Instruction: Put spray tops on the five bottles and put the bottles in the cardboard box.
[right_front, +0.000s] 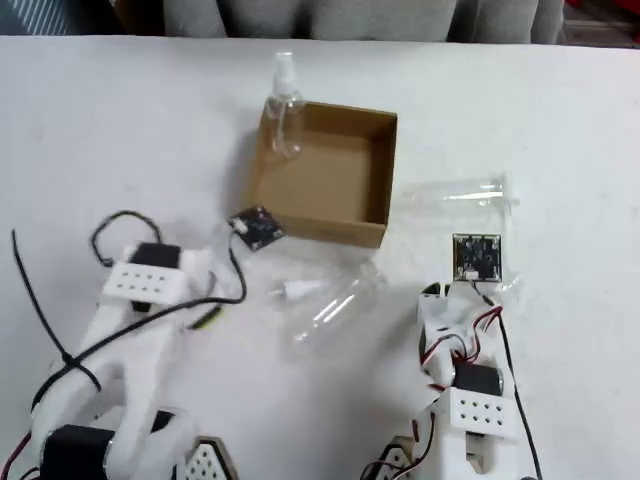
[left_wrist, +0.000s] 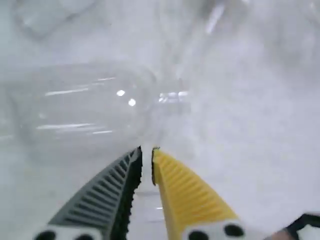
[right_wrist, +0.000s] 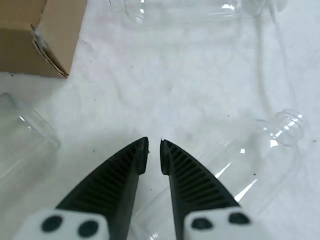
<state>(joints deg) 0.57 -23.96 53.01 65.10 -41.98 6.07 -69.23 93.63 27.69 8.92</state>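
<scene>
The cardboard box (right_front: 330, 178) stands open at mid-table, and a clear bottle with a spray top (right_front: 283, 108) is upright at its far left corner. In front of the box a clear bottle (right_front: 338, 302) lies on its side, with a white spray top (right_front: 299, 290) beside it. Another bottle lies just ahead of my left gripper (left_wrist: 146, 150), which is shut with nothing in it. My right gripper (right_wrist: 154, 146) is also shut, above a lying bottle with a bare threaded neck (right_wrist: 287, 125). Right of the box lies another clear bottle (right_front: 462, 195) (right_wrist: 190, 10).
The left arm (right_front: 145, 280) and its black cable (right_front: 60, 330) take up the near left of the white table. At the near right stands the right arm (right_front: 470, 395). A box corner (right_wrist: 35, 35) and a bottle base (right_wrist: 22, 140) flank the right gripper.
</scene>
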